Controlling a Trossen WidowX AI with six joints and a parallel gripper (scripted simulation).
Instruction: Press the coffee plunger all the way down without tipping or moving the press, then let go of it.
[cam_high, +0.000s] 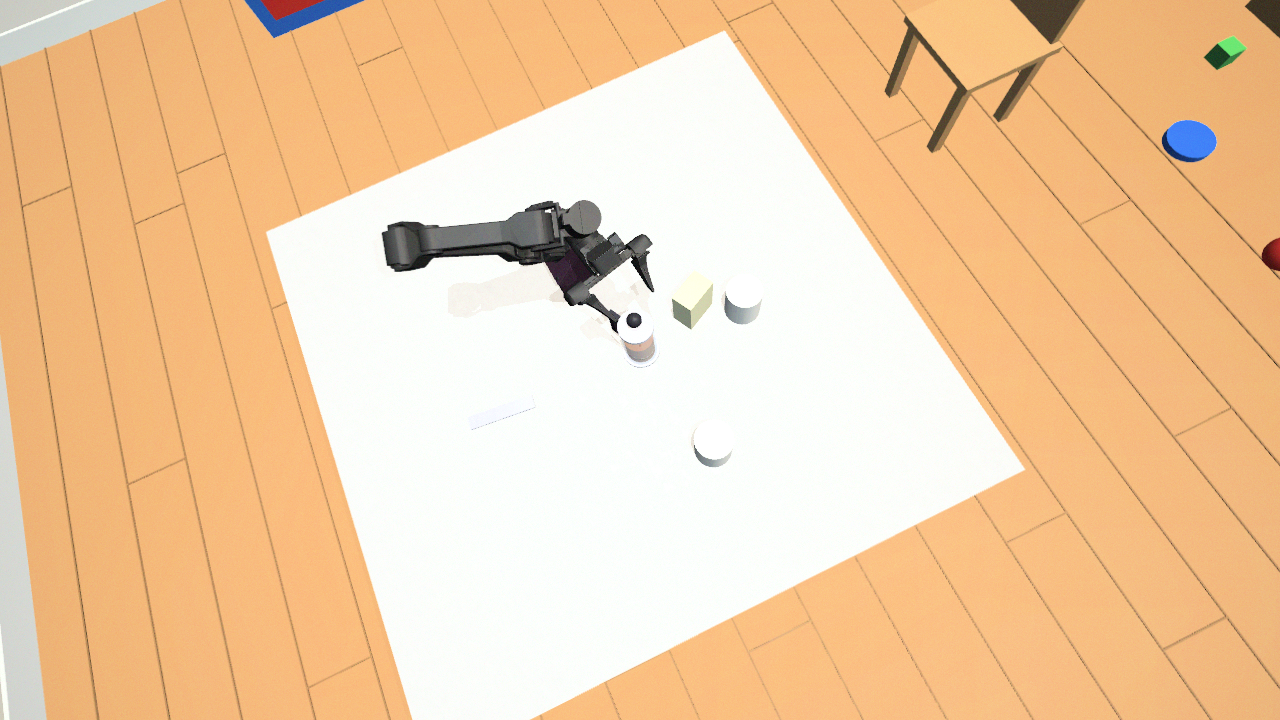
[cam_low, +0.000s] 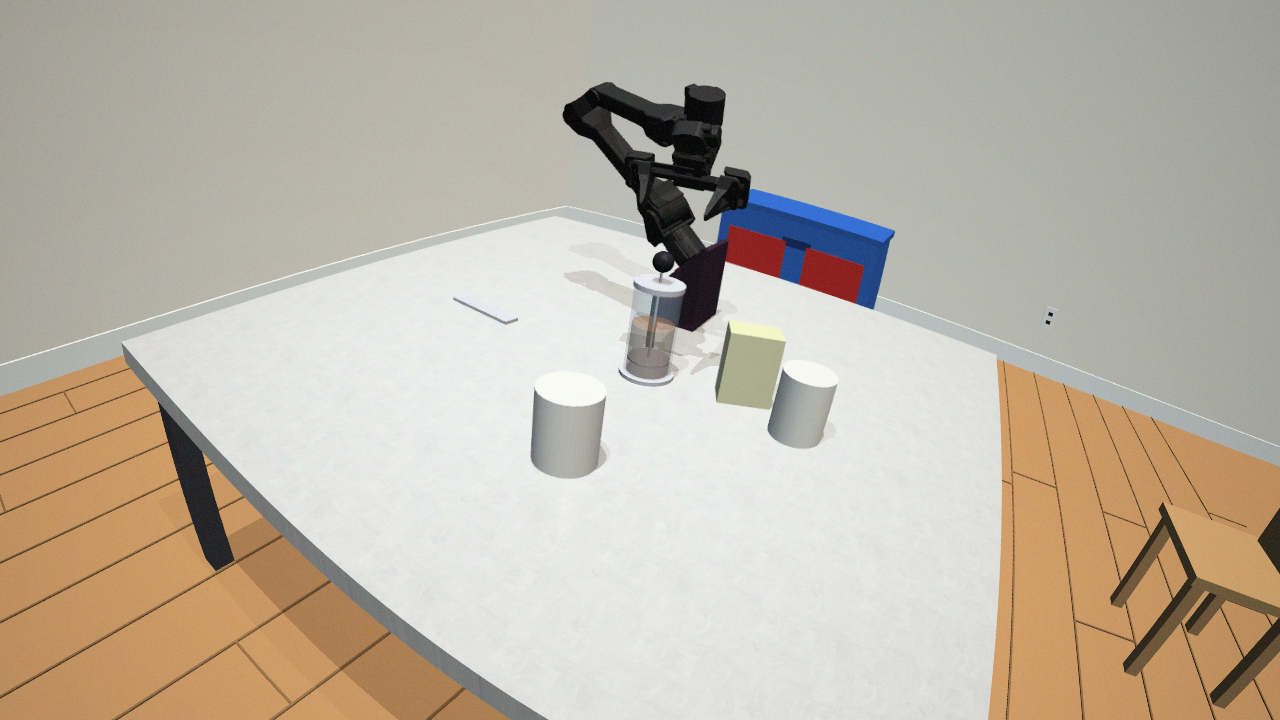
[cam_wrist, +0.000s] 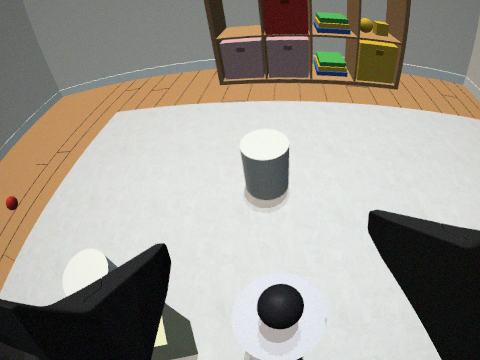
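Note:
The glass coffee press (cam_high: 638, 344) (cam_low: 650, 340) stands upright on the white table (cam_high: 537, 555) (cam_low: 429, 528). Its black plunger knob (cam_high: 633, 320) (cam_low: 662, 261) (cam_wrist: 280, 306) sits a little above the white lid (cam_wrist: 303, 330). Brown coffee fills the lower part of the glass. My gripper (cam_high: 633, 302) (cam_low: 684, 198) (cam_wrist: 271, 239) is wide open and empty. It hangs above and behind the knob, with clear air between the fingers and the knob.
A pale yellow box (cam_high: 691, 300) (cam_low: 750, 364) and a white cylinder (cam_high: 742, 299) (cam_low: 802, 402) stand right of the press. Another white cylinder (cam_high: 713, 442) (cam_low: 568, 423) (cam_wrist: 264, 163) stands in front. A dark purple box (cam_low: 702, 286) is behind the press, and a flat white strip (cam_high: 501, 413) (cam_low: 485, 308) lies to the left.

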